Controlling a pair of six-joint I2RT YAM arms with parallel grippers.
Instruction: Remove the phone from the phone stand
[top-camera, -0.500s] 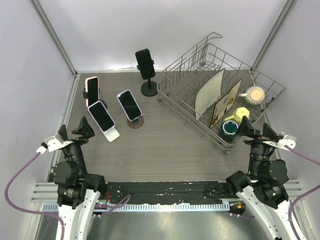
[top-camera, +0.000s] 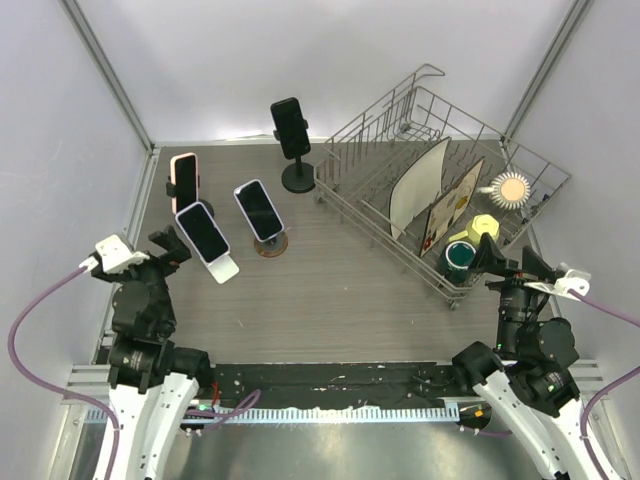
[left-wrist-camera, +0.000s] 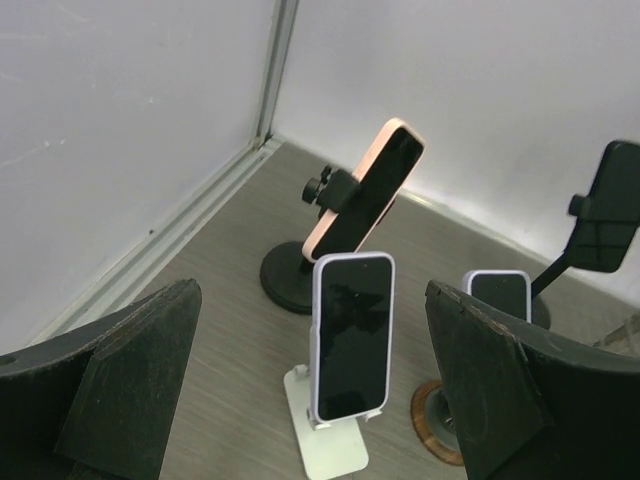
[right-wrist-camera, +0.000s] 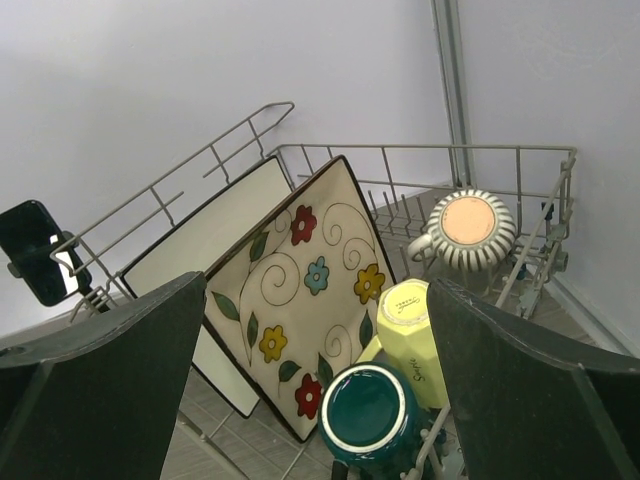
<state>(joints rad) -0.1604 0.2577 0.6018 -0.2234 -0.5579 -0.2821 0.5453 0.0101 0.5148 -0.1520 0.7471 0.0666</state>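
**A:** Where's the phone?

**B:** There are four, each on its own stand, at the far left of the table (top-camera: 340, 290). The front phone (top-camera: 203, 231) has a pale case and a dark, glossy screen. It leans back on a white stand (top-camera: 226, 268) made of flat bent plate, and it fills the centre of the left wrist view.

**A:** And the others?

**B:** Just behind it, the pink phone (top-camera: 184, 180) is tilted in a black clamp stand (left-wrist-camera: 290, 288) with a round foot. To the right, the middle phone (top-camera: 259, 210) sits on a brown disc base (top-camera: 270, 246). Farthest back, the black phone (top-camera: 289, 125) rides a tall stem over a round black base (top-camera: 298, 181).

**A:** What about the end effectors?

**B:** The left end effector (top-camera: 170, 248) is spread wide with nothing in it, near the front phone but apart from it. The right end effector (top-camera: 507, 256) is also wide apart and empty, beside the rack (top-camera: 385, 112).

**A:** What's the surface like, and the room?

**B:** The table is matte grey with a fine wood grain. It is boxed in by smooth pale walls with metal corner posts (top-camera: 105, 70).

**A:** What's in the rack?

**B:** It is thin bare wire, holding a plain white plate (top-camera: 418, 185) and a flowered square plate (top-camera: 452, 205), both on edge. There is also a striped mug (top-camera: 512, 188), a faceted yellow cup (top-camera: 484, 227) and a green cup (top-camera: 460, 257).
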